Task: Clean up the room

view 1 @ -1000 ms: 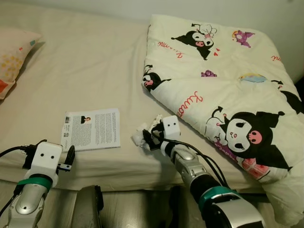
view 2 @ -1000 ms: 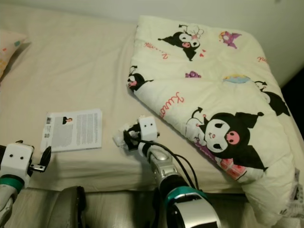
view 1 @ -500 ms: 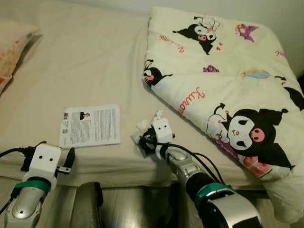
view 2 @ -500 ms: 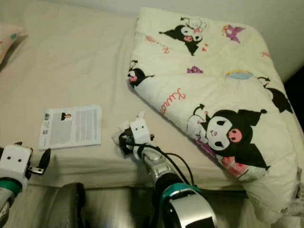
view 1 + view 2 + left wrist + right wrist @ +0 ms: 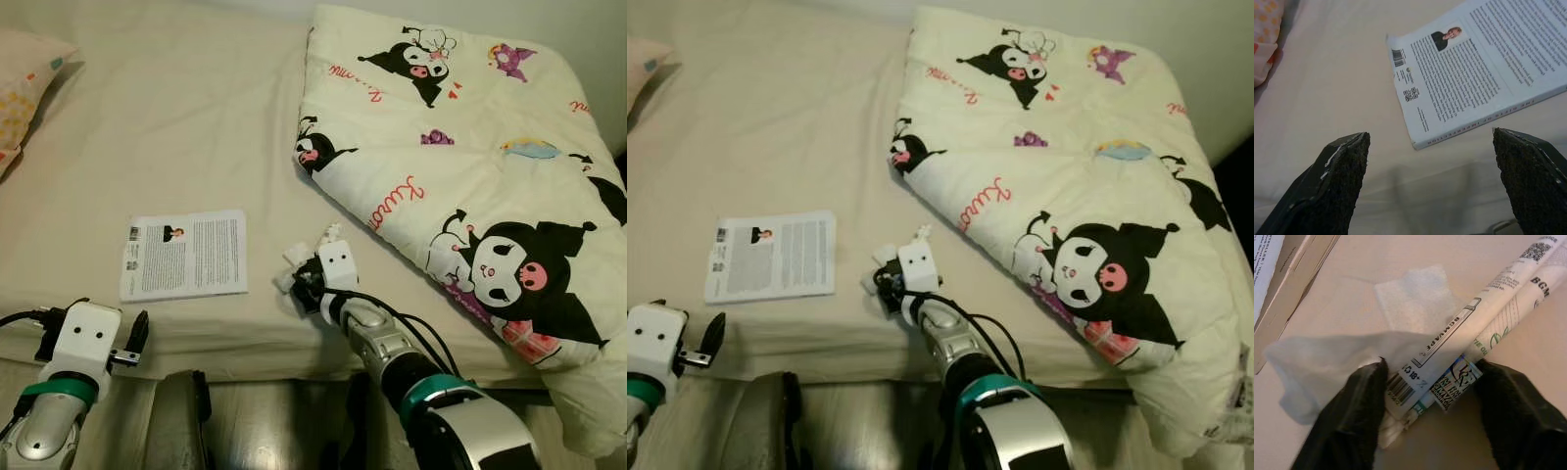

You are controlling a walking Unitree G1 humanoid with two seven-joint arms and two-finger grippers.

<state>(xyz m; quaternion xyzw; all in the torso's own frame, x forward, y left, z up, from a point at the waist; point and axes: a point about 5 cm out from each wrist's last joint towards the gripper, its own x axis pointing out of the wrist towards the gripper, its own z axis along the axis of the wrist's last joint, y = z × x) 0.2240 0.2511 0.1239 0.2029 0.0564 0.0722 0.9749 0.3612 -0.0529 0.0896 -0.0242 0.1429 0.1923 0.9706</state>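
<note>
Near the lower middle of the head-camera frame, the right gripper [image 5: 306, 286] is raised above the beige bed sheet [image 5: 176, 127], its two black fingers [image 5: 1347, 416] closed around a bundle of trash: rolled white printed paper wrappers [image 5: 1484, 328] with a thin white crumpled tissue [image 5: 1332, 357] draped under and beside them. The rolls are held above the sheet; in the wrist picture their long axis runs from lower left toward upper right, across the line of the fingers, with the barcoded ends sitting between the pads.

My worry is the tissue. It looks only partly caught, so carrying could shake it loose or let a roll slide out endways, since the grip sits near one end.

Left of the gripper lies a white paperback book [image 5: 184, 255], back cover up, close to the bed's edge. Lower left, the left gripper [image 5: 1440, 196] hovers wide and empty just short of that book. A cartoon-printed cream quilt [image 5: 470, 157] fills the right side, and a patterned pillow [image 5: 24, 93] sits upper left.
</note>
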